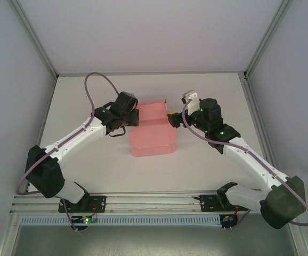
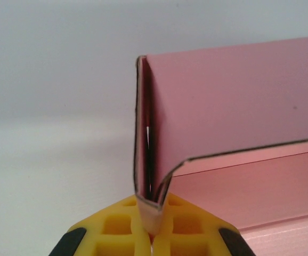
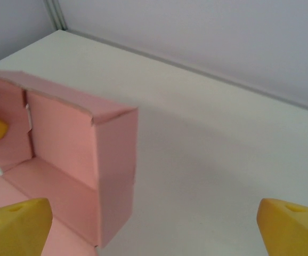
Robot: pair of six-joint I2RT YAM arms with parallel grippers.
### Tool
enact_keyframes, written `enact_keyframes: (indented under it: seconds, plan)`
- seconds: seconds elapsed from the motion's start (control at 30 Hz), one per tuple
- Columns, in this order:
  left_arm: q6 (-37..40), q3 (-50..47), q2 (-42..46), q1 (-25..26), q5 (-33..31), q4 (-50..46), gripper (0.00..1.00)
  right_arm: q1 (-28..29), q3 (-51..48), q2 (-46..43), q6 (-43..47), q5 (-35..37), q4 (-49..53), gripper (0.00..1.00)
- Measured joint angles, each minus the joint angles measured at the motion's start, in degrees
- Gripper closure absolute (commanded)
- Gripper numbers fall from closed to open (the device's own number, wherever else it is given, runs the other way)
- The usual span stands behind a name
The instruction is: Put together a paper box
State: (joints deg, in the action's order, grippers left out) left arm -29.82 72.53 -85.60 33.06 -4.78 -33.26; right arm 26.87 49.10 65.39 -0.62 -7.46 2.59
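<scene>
White counter (image 1: 79,101) surrounds the paper box (image 1: 153,133); the left gripper (image 1: 134,118) is at the box's left side, yellow jaws clenched on a doubled corner flap, while the right gripper (image 1: 173,118) sits just off its right edge, jaws released wide. From above, the left wrist hides the box's left side wall. The box, pink thin card at mid-counter, is half formed: back wall upright, front panel lying flat.

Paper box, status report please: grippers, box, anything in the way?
Left gripper shut on left wall of paper box. Right gripper open, beside its right wall. Box half-formed: far walls up, near panel flat. No obstruction seen.
</scene>
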Motion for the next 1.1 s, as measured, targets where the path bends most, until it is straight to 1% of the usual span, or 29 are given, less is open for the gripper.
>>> enact_keyframes:
  seconds: [0.07, 0.1, 0.2, 0.37, 0.43, 0.5, 0.6, 0.63, 0.73, 0.77, 0.9, 1.0, 1.1]
  plan:
    - [-0.15, 1.88, -1.07, 0.00, 0.24, 0.00, 1.00, 1.14, 0.02, 1.79, -0.59, 0.11, 0.02, 0.02]
    - [-0.17, 2.49, -1.60, 0.00, 0.42, 0.00, 1.00, 1.73, 0.28, 2.86, -0.63, 0.59, 0.39, 0.04]
    - [-0.42, 3.45, -3.08, 0.00, 0.92, -0.26, 1.00, 3.43, 3.30, 8.13, -0.79, 4.04, 2.80, 0.14]
    - [-1.03, 3.48, -3.82, 0.00, 1.77, -1.60, 1.00, 4.04, 9.14, 15.08, -1.03, 10.99, 4.52, 0.41]
    - [-1.38, 3.48, -3.82, 0.00, 1.79, -1.84, 1.00, 4.04, 10.58, 16.81, -1.05, 13.05, 4.59, 0.49]
    - [-2.01, 3.56, -3.98, 0.09, 2.03, -1.92, 1.00, 4.07, 12.00, 18.56, -0.98, 14.64, 4.90, 0.54]
    - [-2.43, 3.76, -4.28, 0.24, 2.23, -1.92, 1.00, 4.46, 13.33, 20.76, -0.94, 15.98, 5.16, 0.75]
    - [-2.54, 3.91, -4.50, 0.28, 2.40, -1.90, 1.00, 4.55, 13.62, 21.33, -1.14, 16.22, 5.27, 0.80]
    - [-2.80, 4.90, -5.77, 0.33, 2.84, -1.92, 1.00, 4.92, 13.99, 22.69, -1.01, 17.31, 5.33, 0.88]
    - [-2.97, 5.20, -6.23, 0.33, 2.91, -1.95, 1.00, 4.90, 14.03, 22.97, -1.18, 17.84, 5.27, 0.89]
    - [-3.85, 6.23, -7.91, 0.33, 3.50, -1.92, 1.00, 4.90, 14.40, 24.37, -2.25, 20.15, 4.26, 1.00]
    - [-4.63, 7.23, -8.59, 0.33, 3.48, -1.95, 1.00, 5.29, 14.40, 24.92, -2.47, 22.73, 3.32, 1.00]
    - [-5.73, 9.05, -9.73, 0.37, 1.86, -2.86, 1.00, 7.17, 14.69, 25.00, -2.25, 27.98, 2.69, 1.00]
